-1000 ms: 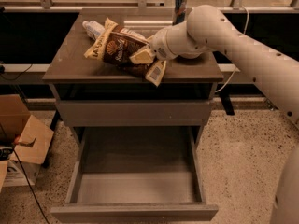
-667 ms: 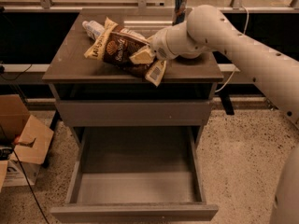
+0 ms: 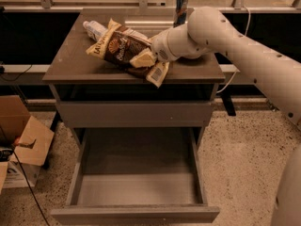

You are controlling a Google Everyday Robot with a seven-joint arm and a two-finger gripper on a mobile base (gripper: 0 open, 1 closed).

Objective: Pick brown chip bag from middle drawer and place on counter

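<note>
Glossy dark tabletop (image 3: 70, 65) carries the brown chip bag (image 3: 120, 48), its far end touching a clear bottle (image 3: 94, 28); the pincer (image 3: 146, 60) is open at the bag's near-right end. Below, the middle drawer (image 3: 136, 187) stands pulled open.

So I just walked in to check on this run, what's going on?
The robot's arm reaches over the counter with its end effector at the chip bag. The bag rests on the counter, beside a water bottle. Below, the middle drawer stands pulled out with no bag in it. A can stands at the counter's back.
</note>
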